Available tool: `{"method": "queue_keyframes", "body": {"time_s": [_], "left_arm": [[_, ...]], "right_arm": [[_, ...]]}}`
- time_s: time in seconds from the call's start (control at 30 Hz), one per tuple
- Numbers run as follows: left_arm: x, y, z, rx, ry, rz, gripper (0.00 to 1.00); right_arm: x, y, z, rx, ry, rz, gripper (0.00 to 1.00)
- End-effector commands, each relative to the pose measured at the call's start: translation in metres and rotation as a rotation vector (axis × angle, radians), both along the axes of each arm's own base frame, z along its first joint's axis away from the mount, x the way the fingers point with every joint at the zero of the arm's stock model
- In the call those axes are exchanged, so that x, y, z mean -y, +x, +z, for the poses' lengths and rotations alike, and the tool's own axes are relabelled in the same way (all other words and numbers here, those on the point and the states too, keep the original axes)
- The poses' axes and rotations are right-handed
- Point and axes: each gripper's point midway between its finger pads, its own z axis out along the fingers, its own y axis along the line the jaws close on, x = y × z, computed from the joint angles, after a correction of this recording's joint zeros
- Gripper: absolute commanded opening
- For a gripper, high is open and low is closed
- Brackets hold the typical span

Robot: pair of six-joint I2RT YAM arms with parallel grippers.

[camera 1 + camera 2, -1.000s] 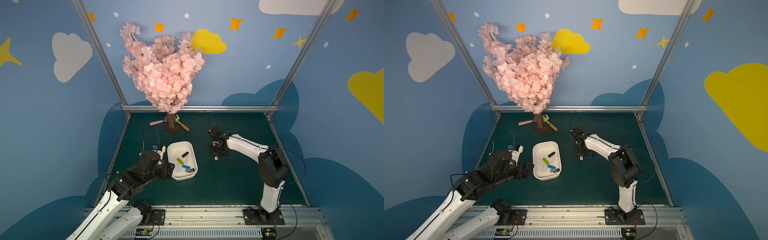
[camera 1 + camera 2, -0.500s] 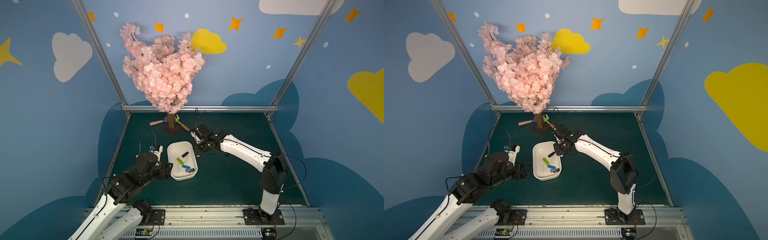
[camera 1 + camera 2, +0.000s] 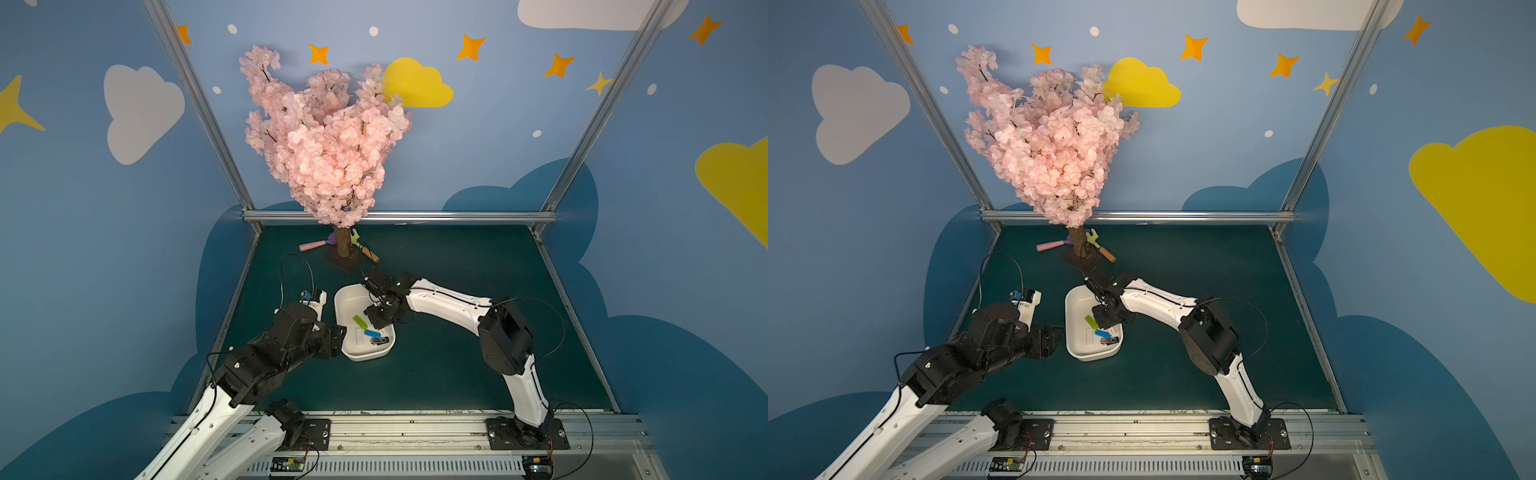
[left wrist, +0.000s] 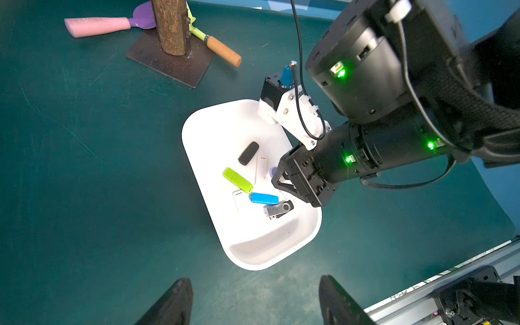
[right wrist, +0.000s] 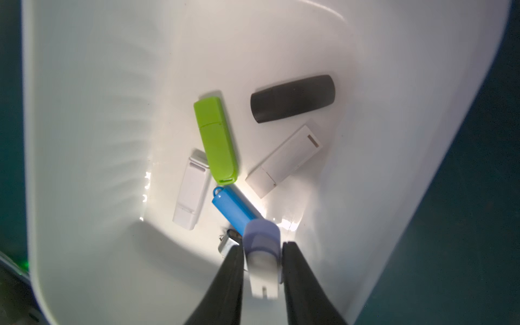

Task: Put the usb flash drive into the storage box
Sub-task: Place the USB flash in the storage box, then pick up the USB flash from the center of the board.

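Observation:
The white storage box lies on the green mat at centre left. My right gripper hangs over its inside. In the right wrist view its jaws stand slightly parted. The usb flash drive, white with a purple cap, is blurred and loose between them, above the box floor. Its purple cap also peeks out in the left wrist view. Several other drives lie in the box, among them green, blue and black. My left gripper is open and empty beside the box's left rim.
A pink blossom tree on a dark base plate stands behind the box. A pink-handled tool and a wooden-handled tool lie at its foot. A metal rail runs along the front edge.
My right arm swung left from the mat to over the box with the drive in its jaws. Those jaws have now parted a little. The left arm has barely moved.

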Motion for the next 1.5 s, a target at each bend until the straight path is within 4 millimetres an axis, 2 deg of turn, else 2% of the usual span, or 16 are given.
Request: {"method": "queue_keyframes", "body": {"time_s": [0.0, 0.13, 0.23, 0.3, 0.4, 0.47, 0.53, 0.67, 0.73, 0.87, 0.97, 1.1, 1.27, 1.33, 1.47], "left_arm": [[-0.002, -0.002, -0.002, -0.009, 0.003, 0.002, 0.74], [-0.001, -0.002, -0.002, -0.010, 0.004, 0.002, 0.74], [-0.001, -0.002, -0.003, -0.013, 0.004, 0.000, 0.74], [0.000, -0.003, -0.004, -0.018, 0.004, -0.002, 0.74], [0.003, -0.002, -0.005, -0.025, 0.003, -0.014, 0.74], [0.007, -0.003, -0.005, -0.030, -0.004, -0.036, 0.74], [0.012, -0.002, -0.006, -0.035, -0.012, -0.061, 0.74], [0.028, -0.001, -0.006, -0.069, -0.036, -0.114, 0.71], [0.039, 0.002, -0.005, -0.081, -0.074, -0.136, 0.70], [0.076, 0.012, -0.006, -0.098, -0.080, -0.213, 0.69], [0.110, 0.020, -0.008, -0.098, 0.011, -0.278, 0.68], [0.170, 0.038, -0.020, -0.134, 0.061, -0.377, 0.67], [0.244, 0.066, -0.043, -0.218, 0.066, -0.482, 0.64], [0.268, 0.080, -0.056, -0.252, 0.082, -0.506, 0.62], [0.306, 0.108, -0.086, -0.286, 0.115, -0.519, 0.62]], "right_arm": [[-0.009, 0.001, 0.011, 0.025, 0.017, 0.017, 0.39], [-0.008, 0.001, 0.026, 0.061, 0.027, 0.026, 0.41], [0.002, 0.006, 0.053, 0.120, 0.048, 0.015, 0.41], [0.015, 0.012, 0.074, 0.172, 0.059, -0.006, 0.41], [0.048, 0.023, 0.105, 0.237, 0.075, -0.061, 0.41], [0.077, 0.031, 0.123, 0.275, 0.086, -0.110, 0.41], [0.109, 0.038, 0.134, 0.310, 0.100, -0.172, 0.41], [0.185, 0.054, 0.141, 0.341, 0.158, -0.380, 0.43], [0.223, 0.059, 0.132, 0.344, 0.179, -0.478, 0.45], [0.293, 0.067, 0.102, 0.356, 0.222, -0.713, 0.48], [0.325, 0.067, 0.079, 0.350, 0.268, -0.826, 0.50], [0.371, 0.063, 0.057, 0.304, 0.271, -1.005, 0.48], [0.388, 0.059, 0.037, 0.246, 0.318, -1.116, 0.45], [0.389, 0.058, 0.037, 0.228, 0.312, -1.098, 0.45], [0.391, 0.056, 0.036, 0.227, 0.315, -1.101, 0.45]]}}
